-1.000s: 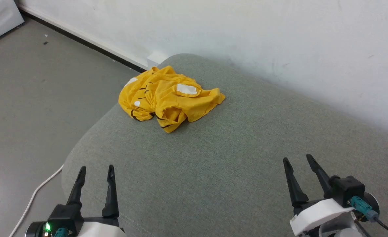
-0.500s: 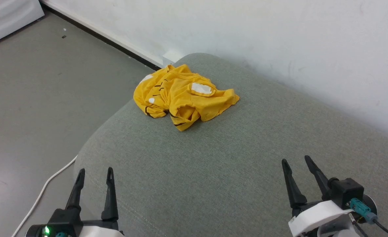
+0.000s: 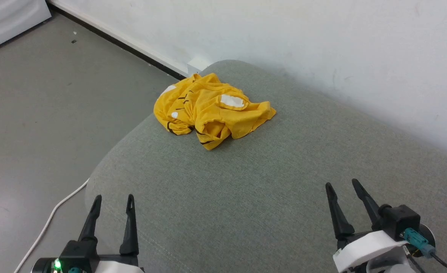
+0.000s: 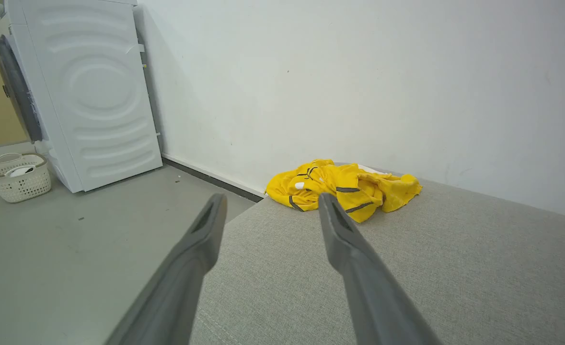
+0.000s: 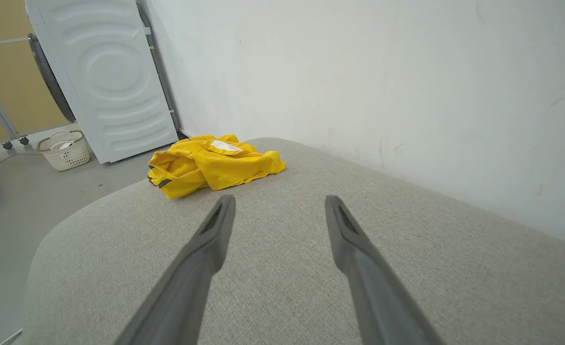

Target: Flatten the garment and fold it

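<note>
Lying crumpled on grey cushion (image 3: 268, 197), yellow garment (image 3: 212, 112), both grippers released, empty

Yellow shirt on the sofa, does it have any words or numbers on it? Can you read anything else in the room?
None: no word, number or sign can be read in any view.
The crumpled yellow T-shirt shows only white patches and black lines, no letters.
The white washing machine and the basket show no readable label.
</note>
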